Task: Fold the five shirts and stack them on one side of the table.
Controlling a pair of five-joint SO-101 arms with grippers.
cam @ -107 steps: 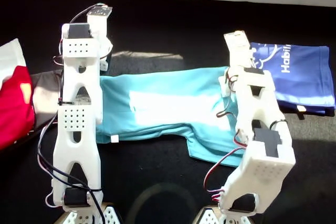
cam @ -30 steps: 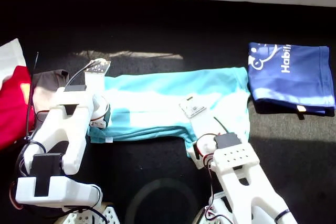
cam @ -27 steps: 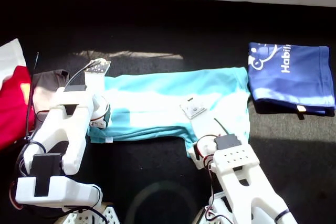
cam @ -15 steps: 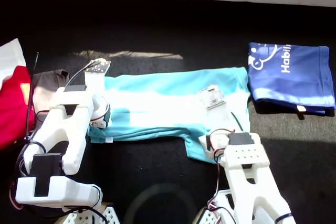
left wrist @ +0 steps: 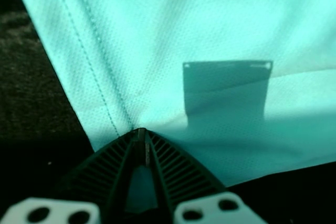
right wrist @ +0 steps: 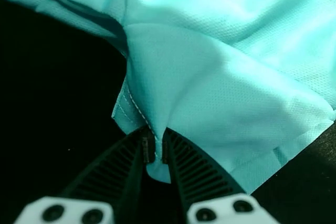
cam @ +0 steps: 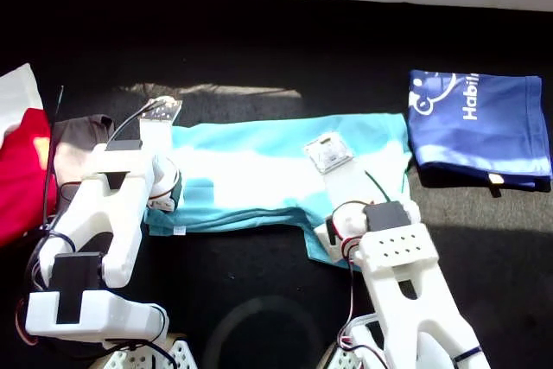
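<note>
Left edge pile: a red shirt [cam: 22, 174] lies cut off by the left frame edge. A white cloth [cam: 19, 91] sits above it and a grey-brown garment [cam: 76, 140] touches its right side.

Left claw [left wrist: 142, 139]: narrowed to a pinch on the teal shirt's left hem. In the left wrist view the stitched seam lines run straight into its tips.

Teal shirt [cam: 259, 170]: spread flat across the middle of the tabletop [cam: 276, 41], with its long side running left to right. Its left edge lies under the left arm, just beside the grey-brown garment. A white tag [cam: 187, 230] shows at the lower left corner. The lower edge is straight until a loose flap drops toward the lower middle of the frame.

Right claw [right wrist: 155, 148]: pinched shut on the stitched edge of that flap, with bare black tabletop on one side of it in the right wrist view.

Blue shirt [cam: 484, 127]: folded, in the upper right, reaching the right frame edge. Its left edge is near the teal shirt's right edge, with a thin dark gap between them.

Open room: a wide bare strip runs along the top of the frame above the teal shirt. There is a bare patch at the lower middle between the two arm bases, and another at the lower right below the blue shirt.
</note>
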